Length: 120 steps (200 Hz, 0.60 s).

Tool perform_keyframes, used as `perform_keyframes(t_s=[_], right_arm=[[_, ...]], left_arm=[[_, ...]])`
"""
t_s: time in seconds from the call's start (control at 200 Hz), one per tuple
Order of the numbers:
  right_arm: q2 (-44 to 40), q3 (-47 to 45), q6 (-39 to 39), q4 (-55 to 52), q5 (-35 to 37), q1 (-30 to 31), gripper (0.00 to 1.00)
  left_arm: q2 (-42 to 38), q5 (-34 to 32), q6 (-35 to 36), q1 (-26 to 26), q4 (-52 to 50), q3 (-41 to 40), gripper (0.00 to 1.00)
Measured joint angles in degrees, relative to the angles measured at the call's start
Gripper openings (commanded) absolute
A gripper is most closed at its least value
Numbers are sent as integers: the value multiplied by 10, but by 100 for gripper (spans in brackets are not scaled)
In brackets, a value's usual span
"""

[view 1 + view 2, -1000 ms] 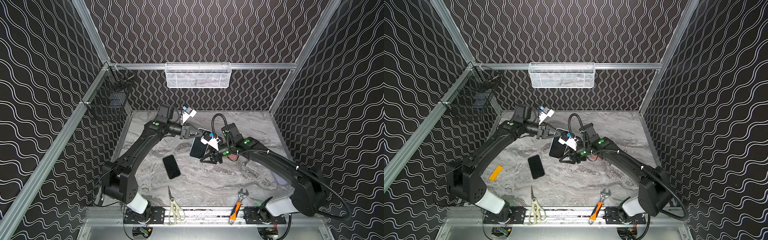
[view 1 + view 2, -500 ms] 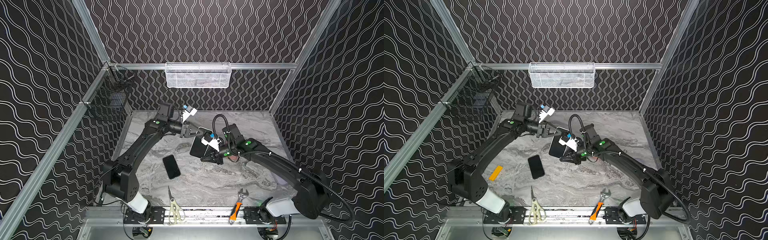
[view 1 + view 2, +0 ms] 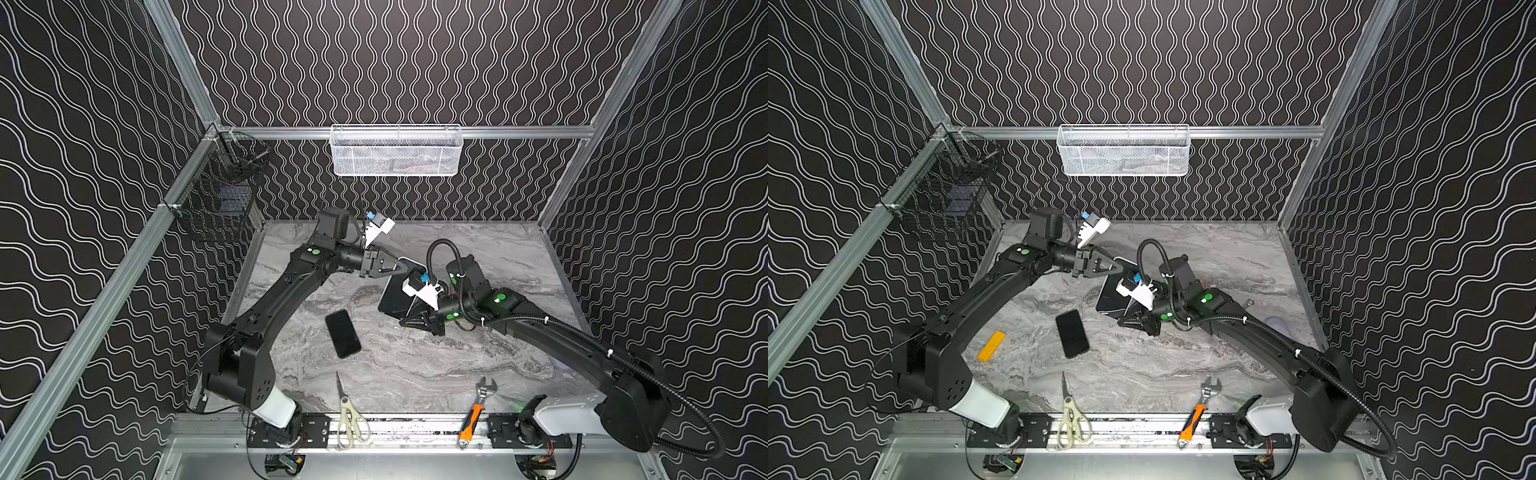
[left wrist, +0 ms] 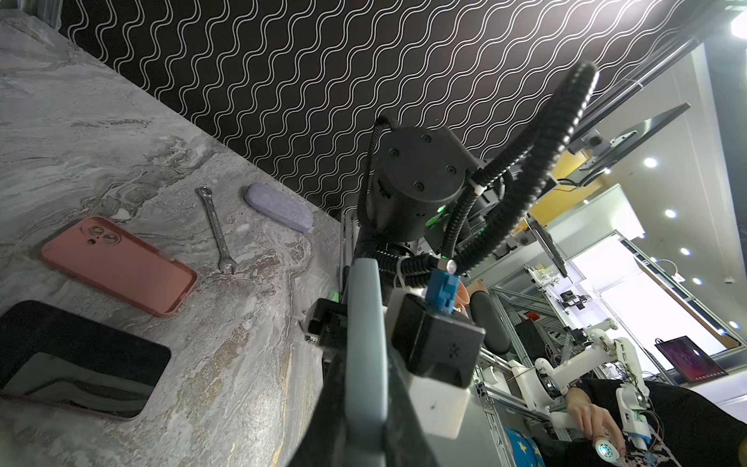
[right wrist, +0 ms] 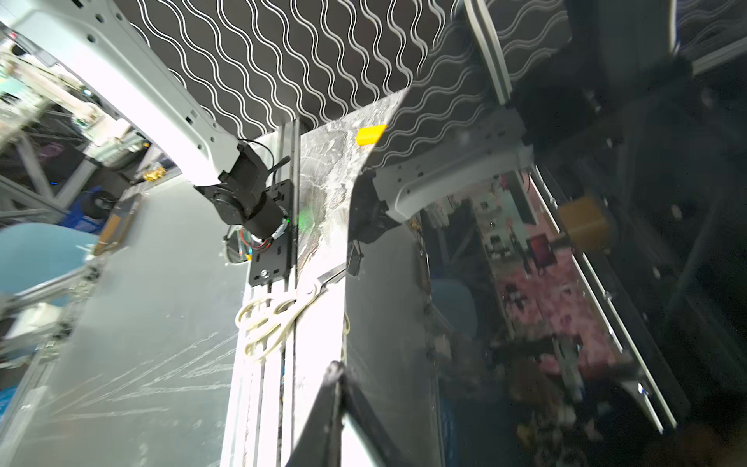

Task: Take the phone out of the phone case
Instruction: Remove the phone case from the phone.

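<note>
A black-screened phone (image 3: 392,297) (image 3: 1111,297) in a grey-blue phone case (image 4: 364,307) hangs tilted above the marble table (image 3: 415,365), held between both arms. My left gripper (image 3: 405,268) (image 3: 1121,266) (image 4: 364,364) is shut on its far end, and the left wrist view shows the case edge-on between the fingers. My right gripper (image 3: 402,321) (image 3: 1120,321) (image 5: 335,366) is shut on the near lower edge. The glossy screen (image 5: 525,283) fills the right wrist view beside its fingertips.
Another black phone (image 3: 343,333) (image 3: 1072,333) lies flat, left of the grippers. An empty pink case (image 4: 117,265), a spanner (image 4: 216,230) and a grey pouch (image 4: 279,206) lie near the right wall. Scissors (image 3: 349,415) and an orange-handled wrench (image 3: 476,411) lie at the front rail.
My right gripper's jaws have closed onto the near edge of the lifted phone. The left gripper keeps its hold, and the phone has barely shifted.
</note>
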Motion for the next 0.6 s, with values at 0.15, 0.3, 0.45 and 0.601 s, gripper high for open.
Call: perform_keyframes(t_s=[0.15, 0.3, 0.45, 0.601], right_arm=[[-13, -25, -3, 49, 38, 10, 1], [-14, -38, -19, 73, 80, 14, 2], [-14, -49, -38, 76, 93, 17, 3], [-11, -50, -49, 84, 97, 17, 4]], left_arm=[[-6, -1, -17, -1, 24, 0, 0], [-9, -16, -45, -2, 22, 5, 0], [-18, -35, -66, -4, 29, 9, 0], [-25, -51, -74, -6, 34, 12, 0]])
